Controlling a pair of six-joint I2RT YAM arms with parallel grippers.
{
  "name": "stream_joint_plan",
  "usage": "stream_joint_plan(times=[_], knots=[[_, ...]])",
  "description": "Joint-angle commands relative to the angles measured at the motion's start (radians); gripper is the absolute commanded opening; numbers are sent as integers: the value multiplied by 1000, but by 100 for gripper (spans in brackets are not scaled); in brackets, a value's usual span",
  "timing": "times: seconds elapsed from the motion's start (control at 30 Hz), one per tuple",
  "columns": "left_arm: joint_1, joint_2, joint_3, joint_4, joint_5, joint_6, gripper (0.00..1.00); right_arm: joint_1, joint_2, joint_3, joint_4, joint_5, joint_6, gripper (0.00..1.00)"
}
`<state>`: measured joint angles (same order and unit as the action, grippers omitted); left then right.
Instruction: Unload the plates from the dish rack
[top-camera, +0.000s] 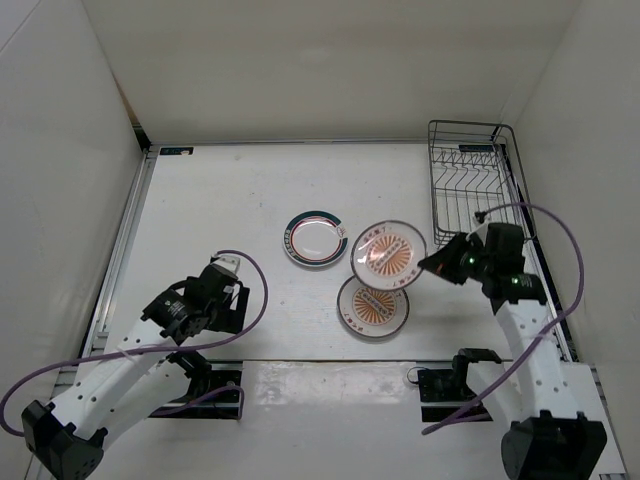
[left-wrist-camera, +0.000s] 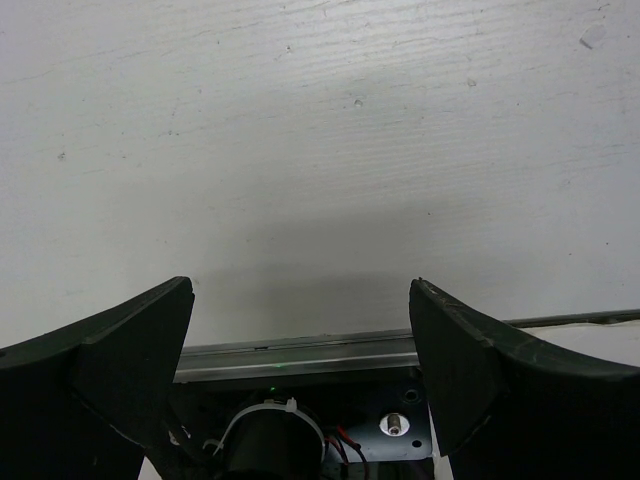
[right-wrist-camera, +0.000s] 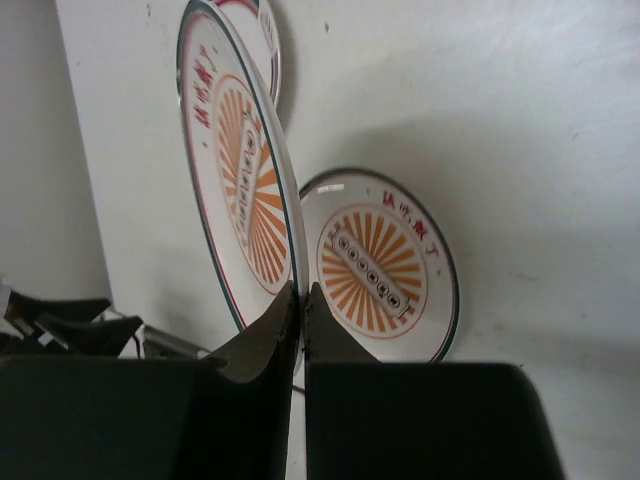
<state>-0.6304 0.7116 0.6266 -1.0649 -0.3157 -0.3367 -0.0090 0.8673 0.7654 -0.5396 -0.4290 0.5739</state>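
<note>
Left gripper (left-wrist-camera: 300, 375): mine, lower left of the top view; jaws spread wide, nothing between them, only bare table (left-wrist-camera: 320, 150) ahead.
Right gripper (right-wrist-camera: 300, 300): mine, right of centre in the top view; fingers pinched on the rim of the held sunburst plate (top-camera: 388, 255), which is tilted above the table.
Resting sunburst plate (top-camera: 372, 306): flat, lower centre, just under the held one.
Ringed plate (top-camera: 315, 238): flat, centre, beside the others.
Dish rack (top-camera: 470, 180): upper right, no plates visible in it.
Step in hand: setting down the last plate, I judge.
Next move: lower it level onto the resting sunburst plate, then release.
View differences: right wrist shows the grip on the rim; only the top view shows the rack.
</note>
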Motion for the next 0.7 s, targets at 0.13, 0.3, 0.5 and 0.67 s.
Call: stream_joint_plan(times=[0.13,0.3,0.5,0.67], knots=[[-2,17,-5,14,15,10,100,59,-240,-330,30,-146,113,0],[-2,29,-2,17,17,10,100,72,-283,-420,29,-143,127,0],[-2,42,-1,16,13,10,100,75,-274,-468,36,-128,127,0],[-3,43,-2,16,13,11,100,75,-280,-528,52,-108,142,9]])
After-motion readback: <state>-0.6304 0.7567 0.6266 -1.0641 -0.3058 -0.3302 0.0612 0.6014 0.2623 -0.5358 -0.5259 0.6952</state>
